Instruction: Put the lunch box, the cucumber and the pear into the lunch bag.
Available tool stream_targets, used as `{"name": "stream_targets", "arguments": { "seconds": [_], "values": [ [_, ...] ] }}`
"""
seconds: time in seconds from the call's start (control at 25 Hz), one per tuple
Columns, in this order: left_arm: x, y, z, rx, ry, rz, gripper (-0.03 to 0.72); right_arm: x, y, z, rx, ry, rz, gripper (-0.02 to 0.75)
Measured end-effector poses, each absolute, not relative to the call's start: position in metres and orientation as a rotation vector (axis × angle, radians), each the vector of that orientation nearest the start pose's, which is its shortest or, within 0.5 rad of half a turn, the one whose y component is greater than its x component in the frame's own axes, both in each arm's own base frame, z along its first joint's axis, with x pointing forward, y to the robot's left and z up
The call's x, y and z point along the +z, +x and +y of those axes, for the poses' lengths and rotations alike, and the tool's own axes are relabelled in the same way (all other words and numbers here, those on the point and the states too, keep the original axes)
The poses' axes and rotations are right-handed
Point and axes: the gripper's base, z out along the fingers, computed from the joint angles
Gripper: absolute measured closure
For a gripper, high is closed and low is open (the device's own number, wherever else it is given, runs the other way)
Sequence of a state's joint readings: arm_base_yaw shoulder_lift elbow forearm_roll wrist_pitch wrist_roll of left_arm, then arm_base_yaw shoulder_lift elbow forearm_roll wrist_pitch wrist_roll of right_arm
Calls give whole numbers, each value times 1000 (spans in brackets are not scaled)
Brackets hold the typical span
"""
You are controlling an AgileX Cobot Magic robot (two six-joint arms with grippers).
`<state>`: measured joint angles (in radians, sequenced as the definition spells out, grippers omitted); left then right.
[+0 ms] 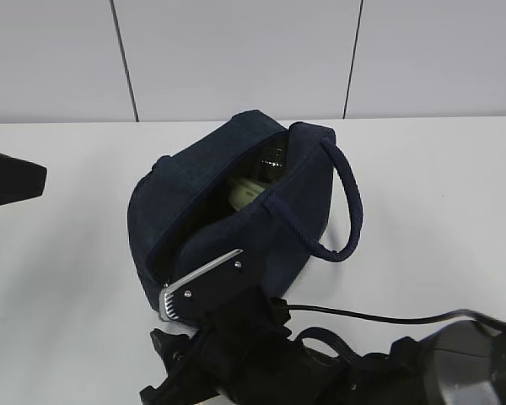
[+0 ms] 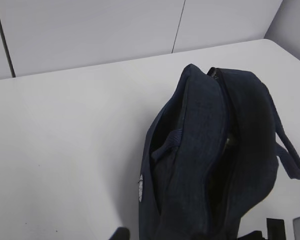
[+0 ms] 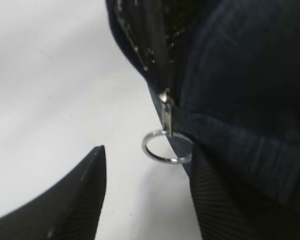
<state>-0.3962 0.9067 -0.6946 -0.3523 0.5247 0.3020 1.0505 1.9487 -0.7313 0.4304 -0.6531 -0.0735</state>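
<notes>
Right gripper (image 3: 147, 195) first: its jaws are spread, one dark finger (image 3: 70, 200) at lower left and the ribbed one at lower right, with the ring pull (image 3: 166, 146) hanging in the gap just above them; the ring doesn't look pinched, though the right finger sits right up against the bag fabric; the zipper slider is just above the ring, at the near end of the bag.

From the exterior view the right gripper (image 1: 204, 288) comes in from the bottom edge and sits at the near end of the bag (image 1: 228, 202), a silver plate showing on it; a black cable trails off to the right.

The bag stands on the white table (image 1: 438, 186), zipper wide open along the top; inside you can see a pale green bit, the box (image 1: 246, 192), and something dark and shiny further back that I can't really name; the loop handle (image 1: 347, 202) hangs off the right side; pear isn't visible to me in any view.

Left gripper (image 1: 8, 181) is well apart from the bag, at the left edge of the exterior view; only a dark tip shows, so can't tell how its jaws stand; its wrist camera looks down on the bag (image 2: 210, 160) from the left side.
</notes>
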Motion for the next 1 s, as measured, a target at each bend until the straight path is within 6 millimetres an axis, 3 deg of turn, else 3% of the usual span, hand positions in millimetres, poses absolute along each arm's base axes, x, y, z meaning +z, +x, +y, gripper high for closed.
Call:
{"name": "stream_targets", "arguments": {
  "seconds": [0.12, 0.28, 1.0],
  "values": [
    [307, 161, -84, -415, 526, 2150, 449, 115, 196, 296, 552, -650, 1994, 306],
    [307, 161, -84, -415, 526, 2150, 449, 106, 198, 303, 541, -678, 2026, 305],
    [307, 161, -84, -415, 526, 2150, 449, 99, 198, 301, 522, -667, 2072, 326]
  ]
}}
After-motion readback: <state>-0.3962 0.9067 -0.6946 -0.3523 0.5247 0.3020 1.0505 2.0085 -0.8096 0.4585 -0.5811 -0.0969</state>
